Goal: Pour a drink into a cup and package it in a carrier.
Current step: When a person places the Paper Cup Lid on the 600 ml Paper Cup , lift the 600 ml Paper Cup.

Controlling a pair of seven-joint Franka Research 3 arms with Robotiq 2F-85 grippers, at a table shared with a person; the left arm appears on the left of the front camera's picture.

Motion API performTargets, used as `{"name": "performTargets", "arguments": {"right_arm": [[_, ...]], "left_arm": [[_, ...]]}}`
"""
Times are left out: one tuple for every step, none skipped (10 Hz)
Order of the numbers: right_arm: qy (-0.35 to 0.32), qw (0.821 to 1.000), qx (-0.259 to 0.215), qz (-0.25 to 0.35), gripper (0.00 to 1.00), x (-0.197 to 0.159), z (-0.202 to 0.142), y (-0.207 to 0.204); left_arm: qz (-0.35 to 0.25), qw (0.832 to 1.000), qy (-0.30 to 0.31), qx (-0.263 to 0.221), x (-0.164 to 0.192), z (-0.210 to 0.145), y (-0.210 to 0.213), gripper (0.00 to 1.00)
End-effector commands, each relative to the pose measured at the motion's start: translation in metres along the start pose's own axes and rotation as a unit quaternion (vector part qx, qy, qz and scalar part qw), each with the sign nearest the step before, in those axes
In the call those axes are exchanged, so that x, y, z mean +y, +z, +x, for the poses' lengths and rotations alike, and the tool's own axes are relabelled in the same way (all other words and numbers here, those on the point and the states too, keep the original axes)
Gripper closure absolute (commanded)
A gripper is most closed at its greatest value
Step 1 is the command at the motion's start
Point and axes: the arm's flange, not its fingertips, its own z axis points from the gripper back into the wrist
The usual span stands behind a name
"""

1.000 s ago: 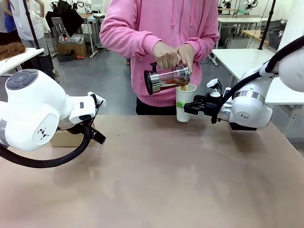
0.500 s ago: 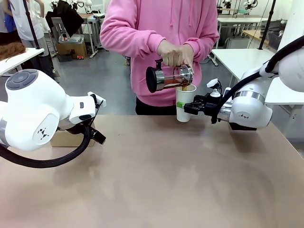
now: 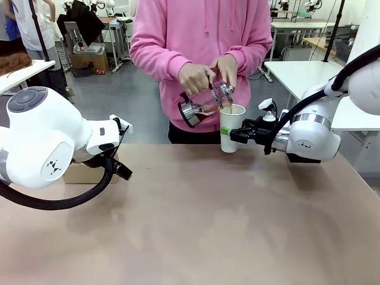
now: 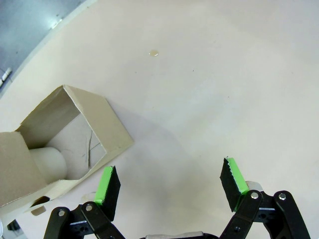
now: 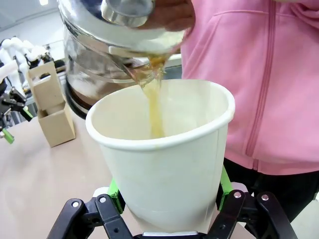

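My right gripper (image 3: 238, 135) clamps the cup (image 3: 231, 123) upright at the table's far edge, steadying it under the person's tilted jug (image 3: 196, 111) while the drink (image 5: 155, 109) streams in; my left gripper (image 4: 172, 181) hangs open by the carrier (image 4: 60, 144).

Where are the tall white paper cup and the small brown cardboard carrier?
Tall white paper cup (image 5: 164, 184): right wrist view, side wall.
Small brown cardboard carrier (image 4: 99, 119): left wrist view, side panel.

A grey floor (image 3: 133, 110) is seen beyond the tan table's (image 3: 196, 231) far edge. White tables (image 3: 297, 74) are set at right, another white table (image 3: 27, 72) at left.
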Motion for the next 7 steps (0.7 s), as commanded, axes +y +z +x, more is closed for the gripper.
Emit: {"name": "performTargets", "arguments": {"right_arm": [[-0.003,1.000,0.002,-0.008,0.20,0.0018,0.0028,-0.0022],[-0.003,1.000,0.002,-0.008,0.20,0.0018,0.0028,-0.0022],[-0.003,1.000,0.002,-0.008,0.20,0.0018,0.0028,-0.0022],[-0.003,1.000,0.002,-0.008,0.20,0.0018,0.0028,-0.0022],[-0.003,1.000,0.002,-0.008,0.20,0.0018,0.0028,-0.0022],[-0.003,1.000,0.002,-0.008,0.20,0.0018,0.0028,-0.0022],[-0.003,1.000,0.002,-0.008,0.20,0.0018,0.0028,-0.0022]], "left_arm": [[-0.001,1.000,0.000,-0.001,0.0002,-0.0002,0.0004,0.00],[-0.001,1.000,0.000,-0.001,0.0002,-0.0002,0.0004,0.00],[-0.001,1.000,0.000,-0.001,0.0002,-0.0002,0.0004,0.00],[-0.001,1.000,0.000,-0.001,0.0002,-0.0002,0.0004,0.00],[-0.001,1.000,0.000,-0.001,0.0002,-0.0002,0.0004,0.00],[-0.001,1.000,0.000,-0.001,0.0002,-0.0002,0.0004,0.00],[-0.001,1.000,0.000,-0.001,0.0002,-0.0002,0.0004,0.00]]}}
